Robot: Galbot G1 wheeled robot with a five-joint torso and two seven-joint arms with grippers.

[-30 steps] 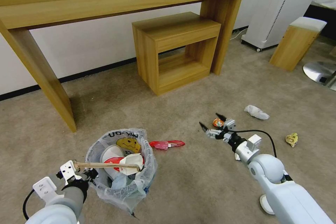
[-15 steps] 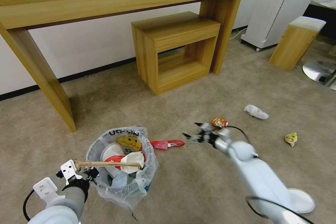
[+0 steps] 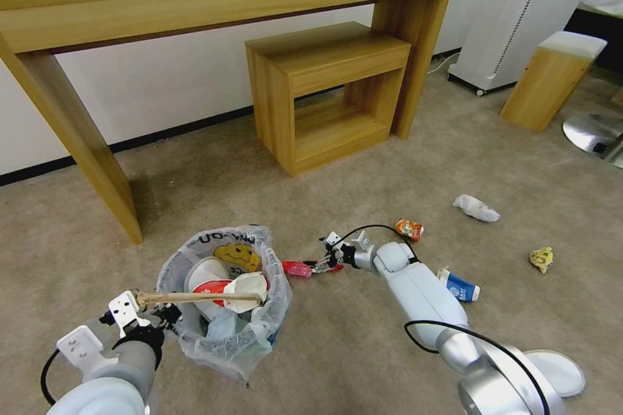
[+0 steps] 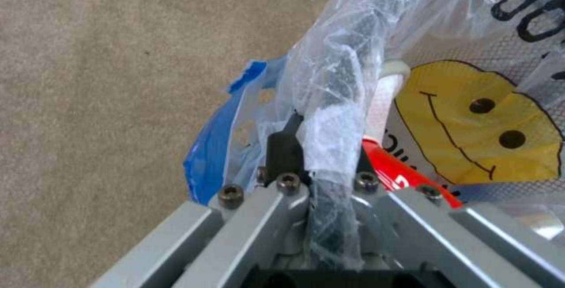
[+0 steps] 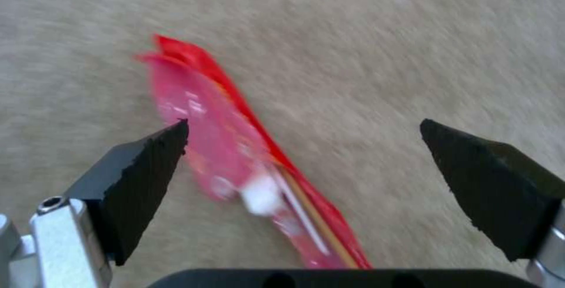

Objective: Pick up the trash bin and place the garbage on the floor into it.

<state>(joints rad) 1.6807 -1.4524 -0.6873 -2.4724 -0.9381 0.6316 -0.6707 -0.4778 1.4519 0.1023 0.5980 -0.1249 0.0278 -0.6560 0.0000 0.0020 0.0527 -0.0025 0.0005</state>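
Red, flat and crinkled, the wrapper (image 5: 235, 146) lay on the carpet (image 3: 363, 350) beside the bin (image 3: 224, 301). Right gripper (image 5: 303, 146) straddled it, fingers apart. Left gripper (image 4: 318, 164) clamped the bin rim.

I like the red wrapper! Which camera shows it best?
The right wrist view: the wrapper lies big and close on the carpet, between the open fingers of the right hand. The head view shows it small, beside the bin, partly behind that hand.
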